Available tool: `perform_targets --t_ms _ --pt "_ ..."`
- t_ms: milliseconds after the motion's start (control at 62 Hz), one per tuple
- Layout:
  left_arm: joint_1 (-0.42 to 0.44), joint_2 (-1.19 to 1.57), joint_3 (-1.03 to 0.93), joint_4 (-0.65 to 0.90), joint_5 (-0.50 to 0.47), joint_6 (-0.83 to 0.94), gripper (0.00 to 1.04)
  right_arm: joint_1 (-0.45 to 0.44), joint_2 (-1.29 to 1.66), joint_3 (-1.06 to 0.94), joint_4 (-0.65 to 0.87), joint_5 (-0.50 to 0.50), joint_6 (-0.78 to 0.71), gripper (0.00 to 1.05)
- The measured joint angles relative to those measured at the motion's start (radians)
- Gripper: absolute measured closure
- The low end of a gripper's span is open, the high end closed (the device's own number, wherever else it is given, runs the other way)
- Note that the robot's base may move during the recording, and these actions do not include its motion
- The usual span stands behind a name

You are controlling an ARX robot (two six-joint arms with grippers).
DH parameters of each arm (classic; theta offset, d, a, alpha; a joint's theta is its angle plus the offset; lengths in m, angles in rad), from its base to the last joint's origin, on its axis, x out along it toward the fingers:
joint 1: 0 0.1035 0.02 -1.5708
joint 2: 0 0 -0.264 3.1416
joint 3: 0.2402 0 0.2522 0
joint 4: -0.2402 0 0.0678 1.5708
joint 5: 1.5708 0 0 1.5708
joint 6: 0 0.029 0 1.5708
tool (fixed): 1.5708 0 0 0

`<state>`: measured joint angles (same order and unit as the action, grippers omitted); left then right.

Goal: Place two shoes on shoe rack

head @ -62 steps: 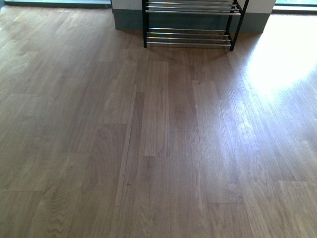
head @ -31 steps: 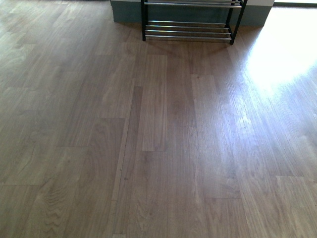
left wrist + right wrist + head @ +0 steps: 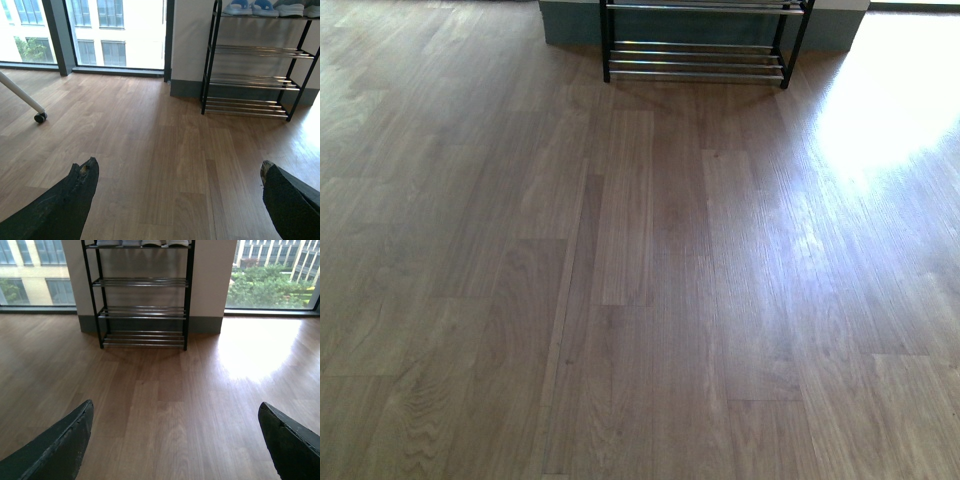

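Note:
The shoe rack [image 3: 695,62] stands against the wall at the far end of the wooden floor; only its lowest rods show in the front view. In the left wrist view the shoe rack [image 3: 252,79] carries pale blue-white slides [image 3: 252,7] and grey sneakers [image 3: 294,9] side by side on its top shelf. The right wrist view shows the shoe rack [image 3: 142,295] with shoe soles [image 3: 150,242] cut off by the picture's edge. My left gripper [image 3: 179,169] and right gripper [image 3: 175,412] are both open, with only bare floor between their fingers, well short of the rack.
A white leg on a caster wheel [image 3: 40,117] stands off to one side near the windows. A grey skirting [image 3: 570,25] runs along the wall behind the rack. Bright sunlight [image 3: 890,100] falls on the floor right of the rack.
In the front view the rack has slid toward the top edge and slightly left, so less of it shows now. No arm has entered that view.

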<state>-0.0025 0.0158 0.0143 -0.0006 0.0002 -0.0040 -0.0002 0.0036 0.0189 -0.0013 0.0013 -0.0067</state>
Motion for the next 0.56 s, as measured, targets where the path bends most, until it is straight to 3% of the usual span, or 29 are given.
perform_targets --t_ms 565 --pt "0.0 0.0 0.0 0.0 0.0 0.0 0.09 0.0 0.0 0.0 0.0 0.0 0.0 0.09"
